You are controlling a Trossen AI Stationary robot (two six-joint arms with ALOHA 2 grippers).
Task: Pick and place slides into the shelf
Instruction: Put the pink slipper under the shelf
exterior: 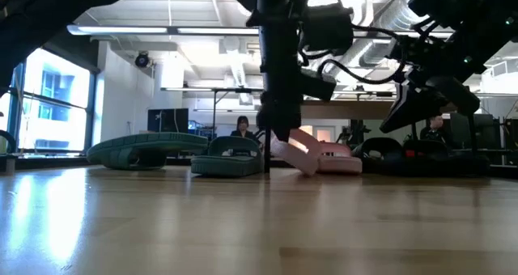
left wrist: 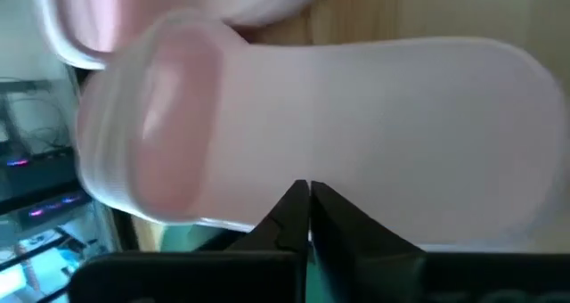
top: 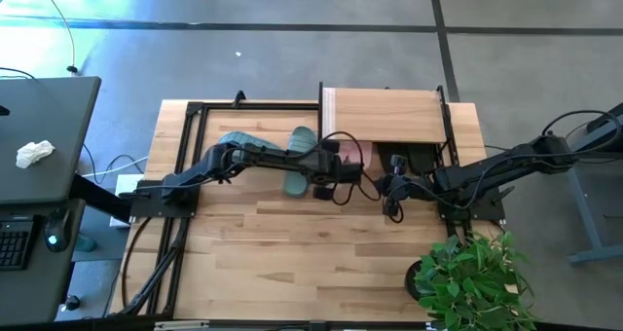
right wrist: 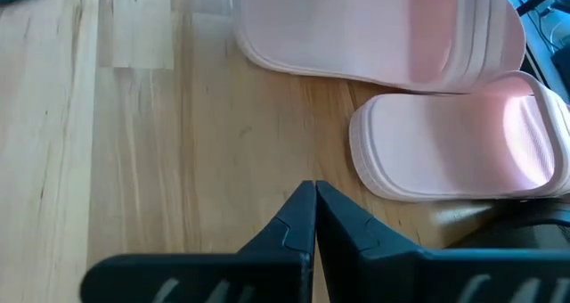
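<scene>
My left gripper is shut on a pale pink slide, just in front of the shelf with its light wooden top. The second pink slide lies flat beside it at the shelf's front. Two teal slides lie left of the shelf. Black slides sit under the shelf's near edge. My right gripper is shut and holds nothing. It hovers above bare table, right of the pink slides. My left gripper pinches the pink slide by the long side edge of its sole, behind the strap, with the fingers across the slide. They come from above, pointing down. The slide is tilted: the held end is raised and its low end rests on the table.
A bare black metal frame runs along the table's left side. A potted plant stands at the near right corner. The near half of the wooden table is bare. A dark side desk stands left of the table.
</scene>
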